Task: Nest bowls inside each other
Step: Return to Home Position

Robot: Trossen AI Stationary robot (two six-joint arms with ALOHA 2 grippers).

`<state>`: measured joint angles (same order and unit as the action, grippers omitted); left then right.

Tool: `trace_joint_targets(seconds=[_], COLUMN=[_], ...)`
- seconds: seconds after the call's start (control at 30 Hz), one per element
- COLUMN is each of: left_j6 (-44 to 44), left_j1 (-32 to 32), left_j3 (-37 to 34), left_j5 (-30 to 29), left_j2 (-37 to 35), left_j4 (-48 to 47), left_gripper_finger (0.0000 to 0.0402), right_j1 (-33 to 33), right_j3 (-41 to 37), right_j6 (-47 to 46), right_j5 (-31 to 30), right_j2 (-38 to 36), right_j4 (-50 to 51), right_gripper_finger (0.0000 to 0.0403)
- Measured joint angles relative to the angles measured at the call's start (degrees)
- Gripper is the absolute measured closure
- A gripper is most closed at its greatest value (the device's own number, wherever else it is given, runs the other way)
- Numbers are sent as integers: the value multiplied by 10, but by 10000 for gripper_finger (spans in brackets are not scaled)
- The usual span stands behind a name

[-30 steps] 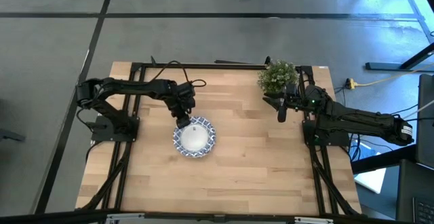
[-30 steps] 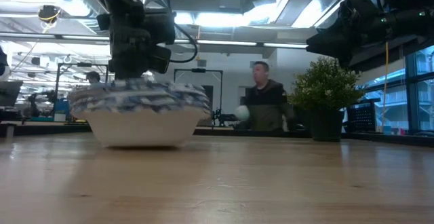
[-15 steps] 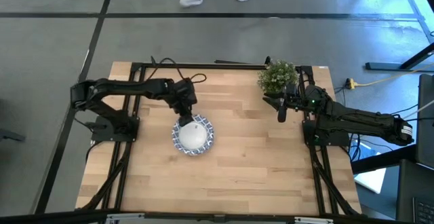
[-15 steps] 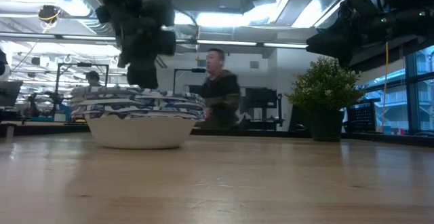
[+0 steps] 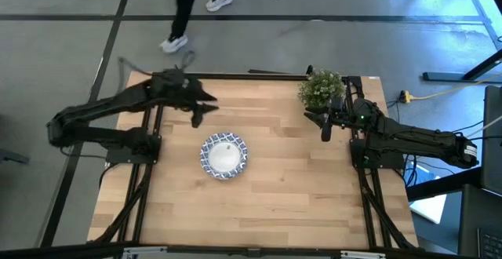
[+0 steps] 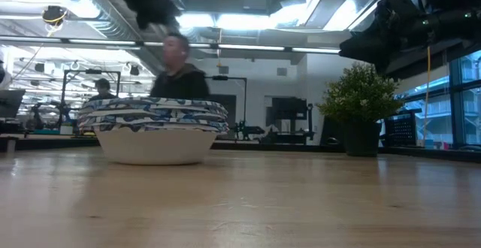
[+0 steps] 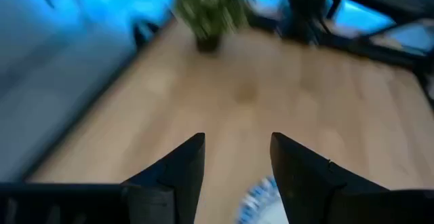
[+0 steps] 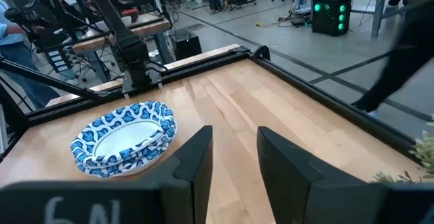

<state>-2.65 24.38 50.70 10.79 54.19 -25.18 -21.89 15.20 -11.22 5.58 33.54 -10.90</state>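
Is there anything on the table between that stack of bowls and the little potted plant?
No. The high view shows only bare wood of the table between the stack of bowls and the potted plant.

Matt bowls (image 5: 224, 156); matt wood-plank table (image 5: 298, 204)

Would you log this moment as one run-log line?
blue-and-white patterned round bowls: nested, mid-table | left fingers: open, empty, clear of bowls | right fingers: open, near green potted plant
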Motion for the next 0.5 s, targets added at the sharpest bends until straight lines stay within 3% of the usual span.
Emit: trace_joint_targets(seconds=[0.3, 0.5], left_j6=[42, 97], left_j1=[-20, -43], left_j3=[0, -9], left_j5=[-91, 29], left_j2=[-145, -187], left_j4=[-3, -12], left_gripper_finger=[240, 240], right_j1=[0, 0], right_j3=[0, 0], right_j6=[14, 16], right_j5=[0, 33], right_j2=[-61, -120], right_j4=[-12, -10], right_gripper_finger=[286, 286])
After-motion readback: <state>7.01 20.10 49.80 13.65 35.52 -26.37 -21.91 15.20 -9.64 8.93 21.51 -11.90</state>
